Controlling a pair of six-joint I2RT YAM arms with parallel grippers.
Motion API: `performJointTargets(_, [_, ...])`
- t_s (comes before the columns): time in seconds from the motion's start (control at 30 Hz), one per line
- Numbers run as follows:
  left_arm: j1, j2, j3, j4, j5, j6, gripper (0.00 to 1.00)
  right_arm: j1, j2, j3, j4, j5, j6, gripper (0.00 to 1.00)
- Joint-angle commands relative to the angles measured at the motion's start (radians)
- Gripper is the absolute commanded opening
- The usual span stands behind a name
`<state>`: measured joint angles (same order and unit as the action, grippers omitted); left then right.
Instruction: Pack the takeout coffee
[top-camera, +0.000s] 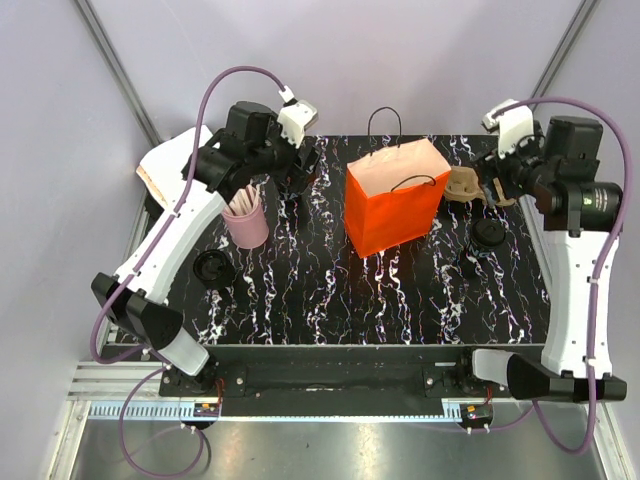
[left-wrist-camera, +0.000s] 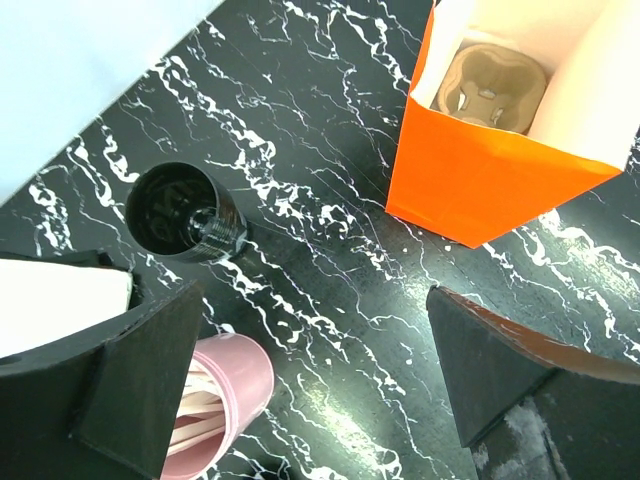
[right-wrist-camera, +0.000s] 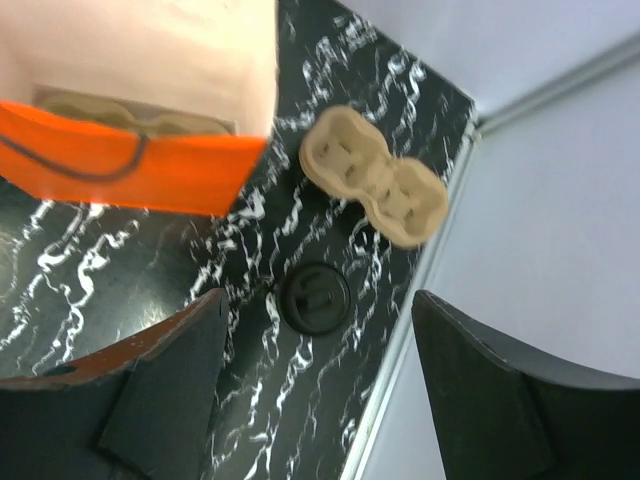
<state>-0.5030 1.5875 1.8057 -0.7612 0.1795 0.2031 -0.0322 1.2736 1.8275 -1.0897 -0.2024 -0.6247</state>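
The takeout coffee (top-camera: 489, 234) is a small black cup with a dark round lid (right-wrist-camera: 314, 297), standing upright on the table right of the orange bag (top-camera: 395, 195). My right gripper (top-camera: 497, 186) hangs above it at the back right. Its jaws (right-wrist-camera: 318, 325) are open and hold nothing, and the lid shows between them far below. My left gripper (top-camera: 300, 165) hovers at the back left, open and empty (left-wrist-camera: 315, 300), over bare table. The bag (left-wrist-camera: 495, 170) stands open with a cardboard cup carrier (left-wrist-camera: 495, 88) inside.
A second tan cup carrier (top-camera: 462, 185) (right-wrist-camera: 375, 190) lies between the bag and my right gripper. A pink cup of wooden sticks (top-camera: 246, 218) (left-wrist-camera: 225, 390) stands at the left. A lidless black cup (top-camera: 213, 268) (left-wrist-camera: 180, 212) is behind it at the back left. The table's right edge (right-wrist-camera: 400, 400) runs close to the coffee.
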Motion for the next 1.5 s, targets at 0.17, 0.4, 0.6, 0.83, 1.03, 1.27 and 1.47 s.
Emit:
performJointTargets(0.17, [-0.005, -0.04, -0.022, 0.008, 0.008, 0.044, 0.99, -0.093, -0.051, -0.264, -0.024, 0.066, -0.082, 0.8])
performJointTargets(0.4, [-0.005, -0.069, -0.106, 0.065, 0.037, 0.03, 0.99, -0.23, 0.073, -0.329, 0.025, -0.006, -0.101, 0.8])
performJointTargets(0.6, [-0.005, -0.067, -0.115, 0.065, 0.051, 0.019, 0.99, -0.265, 0.174, -0.372, 0.068, -0.043, -0.113, 0.77])
performJointTargets(0.83, [-0.005, -0.063, -0.124, 0.065, 0.051, 0.018, 0.99, -0.267, 0.208, -0.473, 0.174, -0.087, -0.153, 0.64])
performJointTargets(1.03, [-0.005, -0.057, -0.129, 0.063, 0.049, 0.019, 0.99, -0.267, 0.243, -0.482, 0.191, -0.127, -0.19, 0.6])
performJointTargets(1.27, [-0.003, -0.046, -0.124, 0.062, 0.049, 0.016, 0.99, -0.267, 0.323, -0.456, 0.179, -0.144, -0.227, 0.51])
performJointTargets(1.47, [-0.005, -0.041, -0.126, 0.06, 0.049, 0.016, 0.99, -0.267, 0.36, -0.432, 0.12, -0.166, -0.256, 0.42])
